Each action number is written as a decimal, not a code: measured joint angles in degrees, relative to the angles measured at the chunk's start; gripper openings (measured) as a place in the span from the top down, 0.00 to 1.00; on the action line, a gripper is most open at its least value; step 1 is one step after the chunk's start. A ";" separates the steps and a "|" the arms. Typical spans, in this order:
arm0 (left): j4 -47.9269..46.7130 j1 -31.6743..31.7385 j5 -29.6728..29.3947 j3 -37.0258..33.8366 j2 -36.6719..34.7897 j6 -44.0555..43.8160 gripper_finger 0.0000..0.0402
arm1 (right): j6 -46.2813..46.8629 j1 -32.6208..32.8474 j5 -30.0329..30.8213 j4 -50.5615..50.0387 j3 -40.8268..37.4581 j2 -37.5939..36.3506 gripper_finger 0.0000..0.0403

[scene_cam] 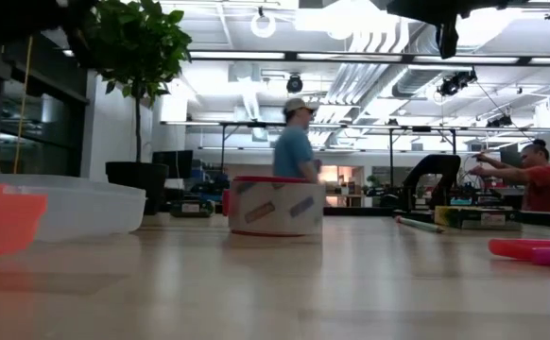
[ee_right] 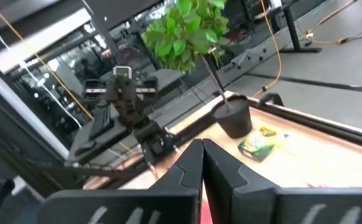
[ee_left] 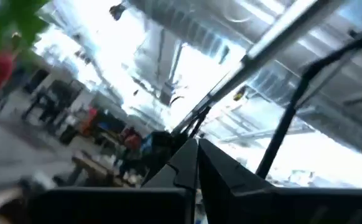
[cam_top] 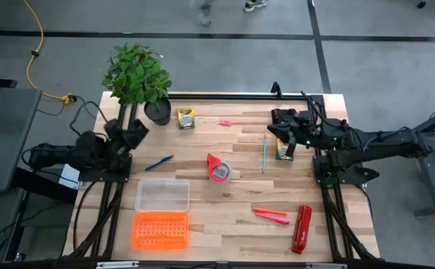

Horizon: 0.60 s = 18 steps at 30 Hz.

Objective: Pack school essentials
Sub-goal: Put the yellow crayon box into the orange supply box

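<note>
Crayon boxes sit apart: one (cam_top: 185, 118) beside the plant pot (cam_top: 158, 112), another (cam_top: 283, 149) under the right gripper (cam_top: 286, 131), whose fingers are pressed together. Only the high view shows the markers (cam_top: 271, 216), pencil (cam_top: 264, 153) and pen (cam_top: 158, 163) together; the low view shows the tape roll (scene_cam: 275, 206) up close. The left gripper (cam_top: 131, 134), fingers together, moves at the table's edge.

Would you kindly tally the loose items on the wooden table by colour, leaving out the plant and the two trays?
Yellow-green crayon boxes: 2
Blue pen: 1
Teal pencil: 1
Pink-red markers: 2
Tiny pink piece: 1
Red stapler: 1
Red tape roll: 1
Total: 9
</note>
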 joint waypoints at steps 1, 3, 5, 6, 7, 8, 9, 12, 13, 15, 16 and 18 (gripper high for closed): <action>-1.78 -0.04 -0.06 2.57 1.62 1.43 0.99 | -0.11 0.00 0.36 1.54 0.00 0.44 1.00; -8.36 -0.02 -0.34 7.97 5.92 4.33 0.98 | -0.72 0.00 0.59 4.98 0.00 1.15 1.00; -16.17 0.00 -0.31 13.77 10.46 7.30 0.95 | -2.34 0.00 0.67 8.69 0.03 1.54 1.00; -20.11 0.00 -0.26 16.77 12.54 8.66 0.94 | -3.11 0.00 0.67 9.88 0.04 1.56 1.00; -24.22 -0.01 -0.27 19.59 14.43 9.96 0.93 | -3.55 0.00 0.69 10.84 0.04 1.54 1.00; -27.99 -0.02 -0.28 22.24 16.14 11.06 0.91 | -3.83 0.00 0.69 11.52 0.04 1.54 1.00; -30.92 -0.02 -0.30 24.62 17.67 11.94 0.89 | -3.89 0.00 0.69 11.59 0.04 1.50 1.00; -33.99 -0.02 -0.27 29.09 21.12 12.61 0.85 | -4.28 0.00 0.69 11.06 0.04 1.48 1.00; -33.99 -0.02 -0.26 29.93 21.77 12.60 0.83 | -4.40 0.00 0.69 10.71 0.04 1.48 1.00; -33.87 -0.02 -0.26 31.18 22.39 12.61 0.81 | -4.29 0.00 0.69 9.21 0.06 1.50 0.99; -33.83 -0.02 -0.26 31.44 22.52 12.59 0.80 | -4.01 0.00 0.72 7.13 0.36 1.53 0.98; -33.93 -0.02 -0.61 31.46 22.48 12.28 0.78 | -2.53 0.00 1.77 -1.04 2.87 2.09 0.95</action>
